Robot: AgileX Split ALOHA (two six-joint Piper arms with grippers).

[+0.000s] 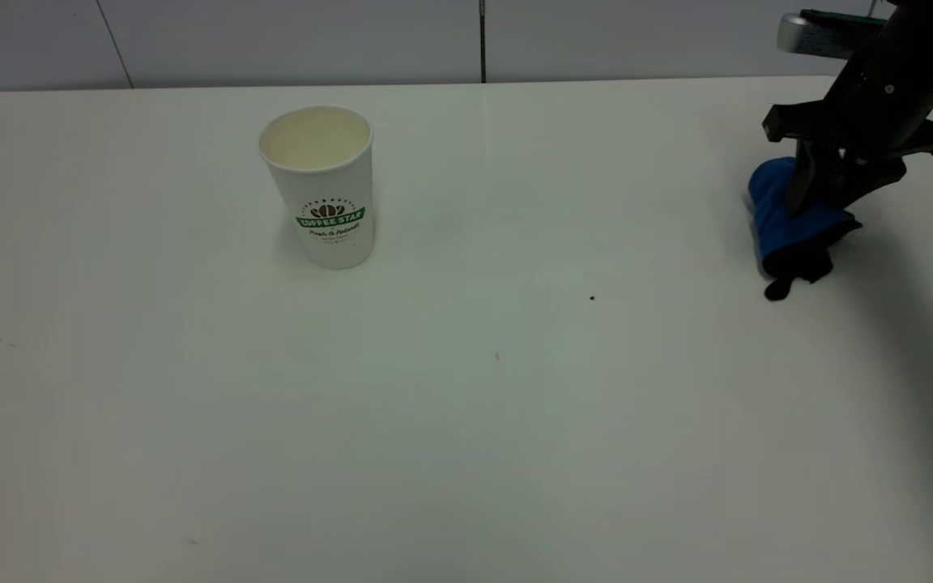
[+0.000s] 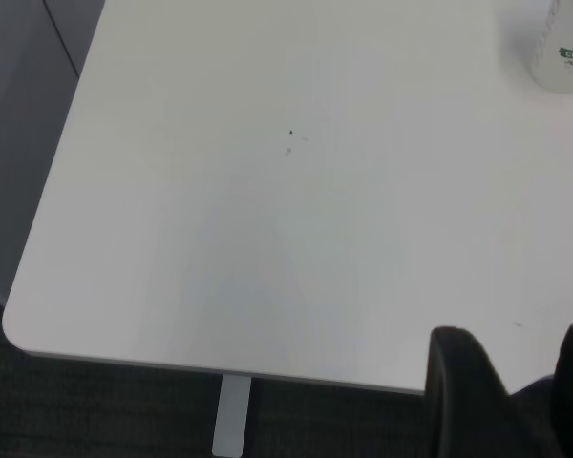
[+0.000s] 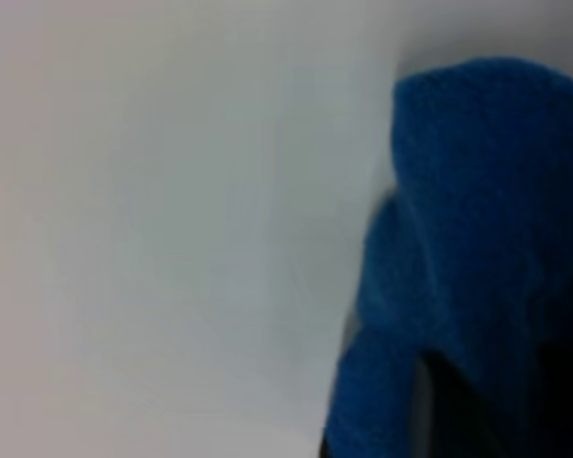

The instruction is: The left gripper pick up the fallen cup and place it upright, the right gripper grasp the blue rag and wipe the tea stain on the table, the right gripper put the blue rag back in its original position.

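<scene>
The white cup [image 1: 321, 186] with its green banner logo stands upright on the white table [image 1: 466, 453], left of centre, with nothing near it. It also shows at the corner of the left wrist view as the cup [image 2: 563, 52]. My left gripper [image 2: 516, 386] hangs open over the table's near edge [image 2: 267, 367], far from the cup and out of the exterior view. My right gripper [image 1: 819, 202] is at the far right, half open on the bunched blue rag [image 1: 774, 214], whose lower end reaches the tabletop. The rag [image 3: 477, 229] takes up the right part of the right wrist view. No tea stain shows.
A tiny tan speck [image 1: 496, 355] and a dark speck [image 1: 592, 297] lie mid-table. A grey wall with a dark vertical seam [image 1: 482, 40] runs behind the table's far edge. The left wrist view shows dark floor [image 2: 95, 410] beyond the table corner.
</scene>
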